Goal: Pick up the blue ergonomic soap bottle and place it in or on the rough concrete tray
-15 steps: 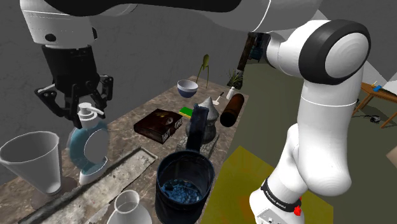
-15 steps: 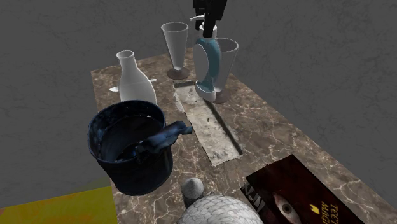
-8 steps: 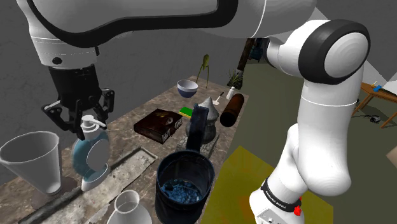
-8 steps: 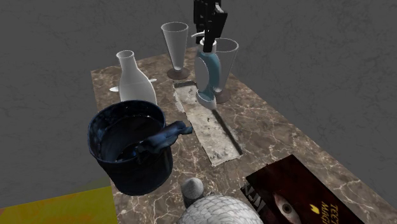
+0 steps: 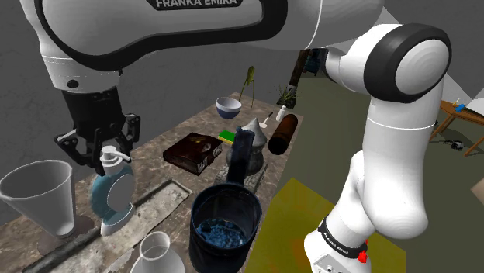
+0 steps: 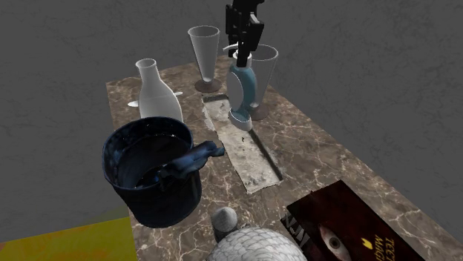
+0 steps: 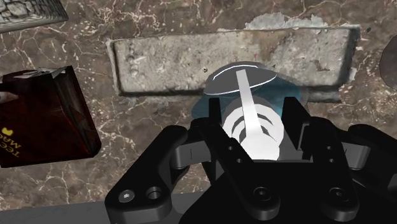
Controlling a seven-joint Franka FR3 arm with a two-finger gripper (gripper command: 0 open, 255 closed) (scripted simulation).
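- The gripper (image 5: pixel 108 153) comes straight down from above, its fingers shut tight on the white pump neck of the soap bottle (image 5: pixel 108 195). In the wrist view the gripper (image 7: pixel 254 130) has the pump collar clasped from both sides.
- The soap bottle (image 6: pixel 243 90) has a blue ring-shaped body with a white base and pump. It hangs close to upright from the gripper (image 6: pixel 243 46).
- The bottle's base sits over the end of the tray (image 6: pixel 251 152) nearest the glasses. We cannot tell whether the base touches the tray or clears it.
- The tray (image 5: pixel 160 199) is a long, rough grey rectangle lying along the middle of the brown marbled worktop (image 6: pixel 319 159). In the wrist view the tray (image 7: pixel 172 60) lies directly beneath the soap bottle (image 7: pixel 245 111).
- A wide glass (image 6: pixel 266 63) stands just behind the bottle at the worktop's far corner. A tall glass (image 6: pixel 204 55) stands beside it along the same short edge.
- A white carafe (image 6: pixel 157 93) stands near the long edge on the stand's side, well apart from the tray.
- A dark blue bucket (image 6: pixel 152 178) with something blue inside stands further along that edge, beside the tray's other end.
- A dark book (image 5: pixel 194 151) lies flat past the tray's far end.
- A small bowl (image 5: pixel 228 107) and a brown cylinder (image 5: pixel 284 133) sit toward the opposite short edge.
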